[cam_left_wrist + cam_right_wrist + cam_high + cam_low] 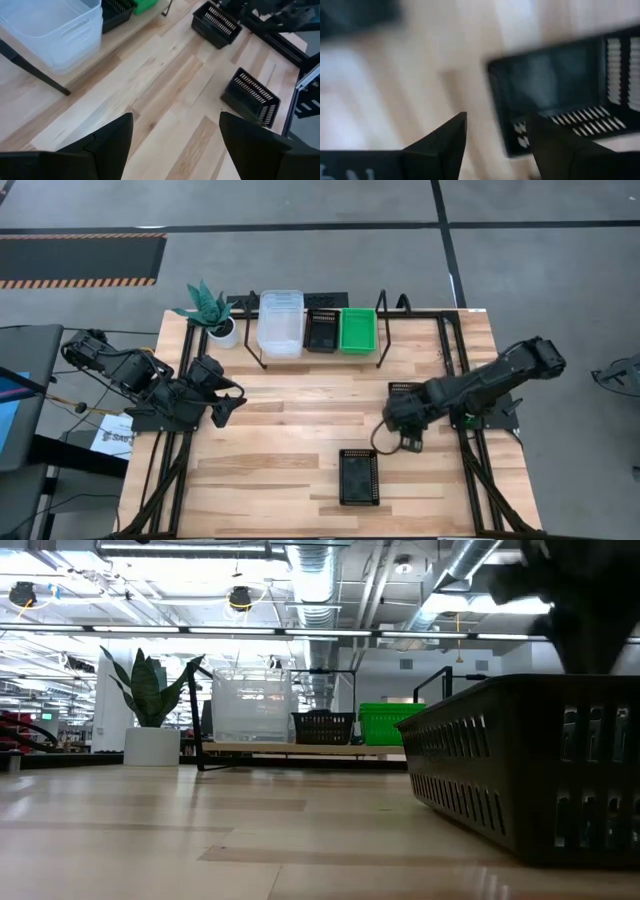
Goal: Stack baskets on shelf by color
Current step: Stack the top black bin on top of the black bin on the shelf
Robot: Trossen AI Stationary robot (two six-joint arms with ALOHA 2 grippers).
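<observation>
Basket (359,477), black, alone on table near front edge; likely light, stiff, perforated, best pinched at rim. Right gripper (405,436) nearby, fingers apart, seemingly empty. Left gripper (226,407) spread, waiting. Shelf (310,345) behind.

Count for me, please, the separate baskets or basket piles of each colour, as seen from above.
Clear pile: 1
Green pile: 1
Black baskets: 3
Total: 5. How many baskets are nested within each pile cannot be told.
</observation>
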